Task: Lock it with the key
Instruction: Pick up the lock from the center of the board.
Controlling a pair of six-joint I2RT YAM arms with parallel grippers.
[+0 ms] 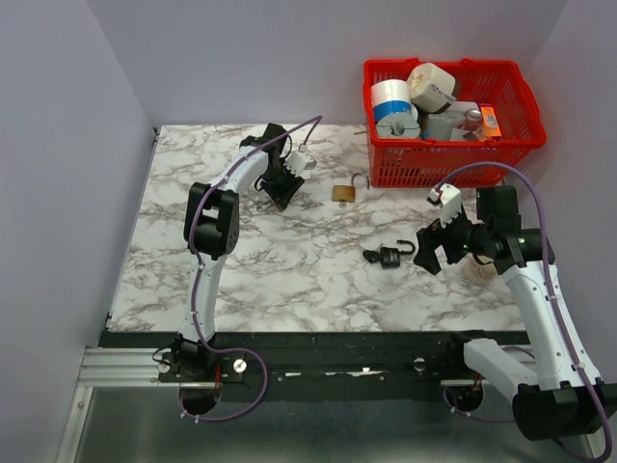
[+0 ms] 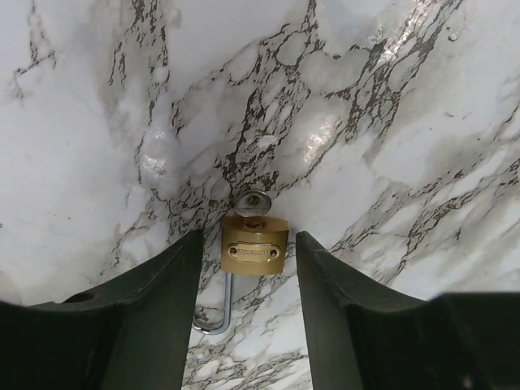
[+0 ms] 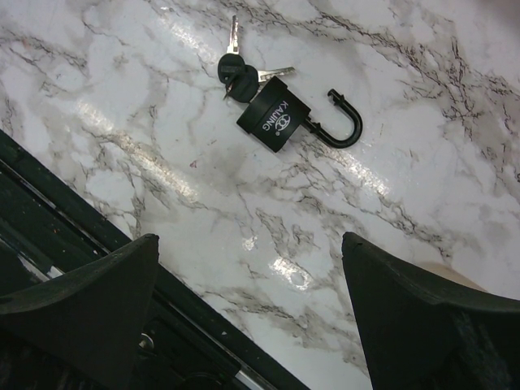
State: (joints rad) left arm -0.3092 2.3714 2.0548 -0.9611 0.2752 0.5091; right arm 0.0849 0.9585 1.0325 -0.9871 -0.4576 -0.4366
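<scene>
The bunch of keys [image 3: 240, 73] lies flat on the glossy white table [image 1: 241, 280], whose marble pattern runs in grey and black veins; it is a few thin metal blades fanning out from rounded black plastic heads. The heads touch the base of a black padlock [image 3: 275, 122], a squat matte block with pale lettering on its face and a curved black shackle swung open at the far end; whether one blade sits in the keyhole I cannot tell. From above, keys [image 1: 371, 256] and black padlock [image 1: 390, 256] sit right of the table's middle, just beside the right gripper [image 1: 424, 253]. The right gripper [image 3: 248, 240] hovers over bare marble near the table's front edge, its two dark wedge-shaped fingers [image 3: 81, 301] spread wide and grasping nothing; the keys are ahead of it and untouched.

The left gripper [image 1: 278, 196] reaches toward the far side of the table; its black fingers [image 2: 154, 317] are parted and hold nothing. Ahead of them lies a brass padlock [image 2: 253, 244], a small rounded golden block with an oval plate on its face, a silver key [image 2: 253, 201] at its base and a thin steel shackle standing open; the overhead view shows it [image 1: 349, 191] apart from that gripper. A red plastic mesh basket [image 1: 434, 164] stands at the far right corner, holding rolls of tape and other small items.
</scene>
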